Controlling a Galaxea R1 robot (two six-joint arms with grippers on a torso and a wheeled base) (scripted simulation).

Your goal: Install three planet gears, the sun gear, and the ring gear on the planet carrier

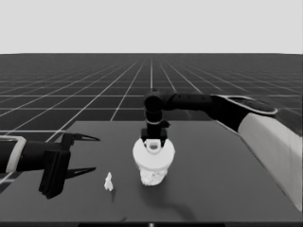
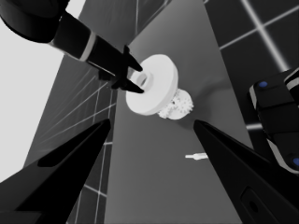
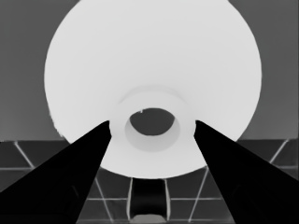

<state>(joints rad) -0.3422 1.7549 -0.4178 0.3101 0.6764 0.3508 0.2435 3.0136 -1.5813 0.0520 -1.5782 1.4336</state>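
Note:
My right gripper reaches to the table's middle and is shut on the raised hub of the larger round part, one finger on each side of the hub. This thick white disc hangs a little above a cluster of small toothed gears, whose teeth show under its edge. The smaller round part shows beneath the disc. In the right wrist view the disc fills most of the picture. My left gripper waits open over the table's left end, holding nothing.
A thin white piece stands on the table to the left of the stack, nearer my left gripper. Dark machinery with blue lights shows at the edge of the left wrist view.

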